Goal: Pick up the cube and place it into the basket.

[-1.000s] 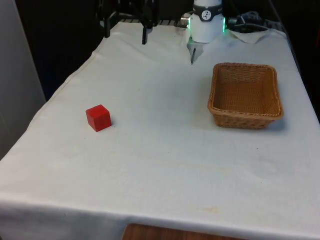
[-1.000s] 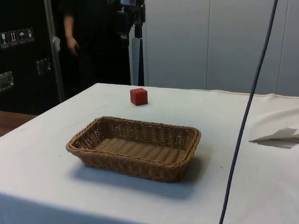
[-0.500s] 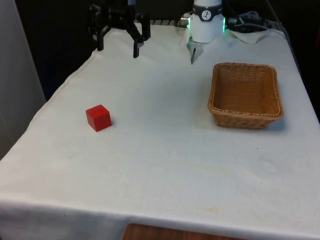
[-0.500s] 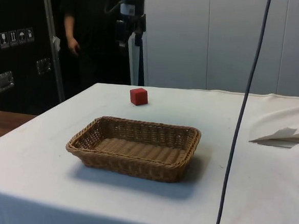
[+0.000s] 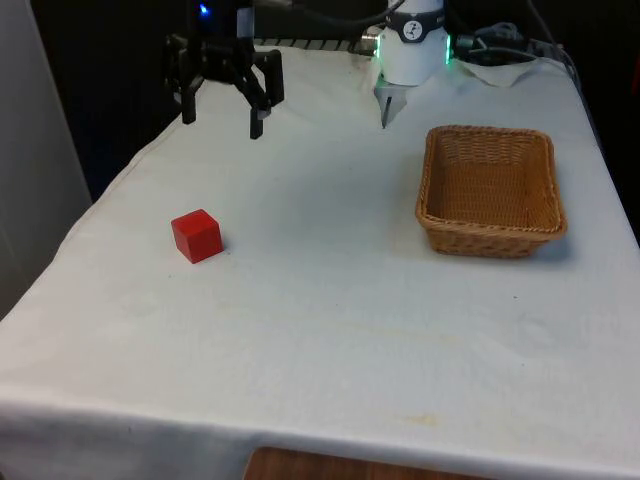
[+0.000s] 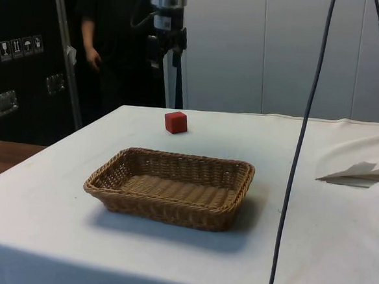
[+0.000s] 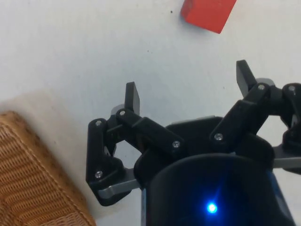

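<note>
A red cube (image 5: pixel 197 236) rests on the white cloth at the front view's left, and it also shows as the red cube (image 6: pixel 176 122) beyond the basket and the red cube (image 7: pixel 207 13) ahead of the fingers. The black gripper (image 5: pixel 221 113) hangs open in the air over the table's far left part, well behind the cube. In the side view the gripper (image 6: pixel 165 46) is high above the cube. Its fingers (image 7: pixel 133 97) stand wide apart with nothing between them. The wicker basket (image 5: pixel 490 189) stands at the right, holding nothing.
A person in dark clothes (image 6: pixel 95 44) stands past the table's end in the side view. A hanging cable (image 6: pixel 300 143) crosses that view. A crumpled cloth fold (image 6: pixel 360 172) lies at the right. The wicker basket's rim (image 7: pixel 33 174) shows near the fingers.
The gripper has come down and moved toward the front view's left and nearer the cube. Cube and basket have stayed where they were.
</note>
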Action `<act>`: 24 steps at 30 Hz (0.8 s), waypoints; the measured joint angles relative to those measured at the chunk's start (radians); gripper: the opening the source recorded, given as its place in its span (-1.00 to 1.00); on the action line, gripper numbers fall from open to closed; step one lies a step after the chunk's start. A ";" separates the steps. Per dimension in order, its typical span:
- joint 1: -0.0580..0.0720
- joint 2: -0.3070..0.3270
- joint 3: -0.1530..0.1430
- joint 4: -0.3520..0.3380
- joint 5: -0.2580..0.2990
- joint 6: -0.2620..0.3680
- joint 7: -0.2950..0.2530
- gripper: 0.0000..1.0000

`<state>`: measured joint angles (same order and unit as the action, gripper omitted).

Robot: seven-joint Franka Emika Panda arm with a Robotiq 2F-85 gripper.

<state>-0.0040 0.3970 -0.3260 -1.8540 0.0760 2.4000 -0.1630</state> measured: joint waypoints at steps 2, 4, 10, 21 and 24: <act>-0.001 0.005 -0.002 0.002 0.003 0.002 0.000 1.00; -0.002 0.010 -0.003 0.004 0.007 0.004 0.001 1.00; -0.004 0.040 -0.014 0.010 0.021 0.025 0.010 1.00; -0.009 0.096 -0.033 0.027 0.044 0.052 0.031 1.00; -0.010 0.116 -0.040 0.033 0.050 0.061 0.044 1.00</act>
<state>-0.0140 0.5130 -0.3660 -1.8210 0.1260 2.4610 -0.1190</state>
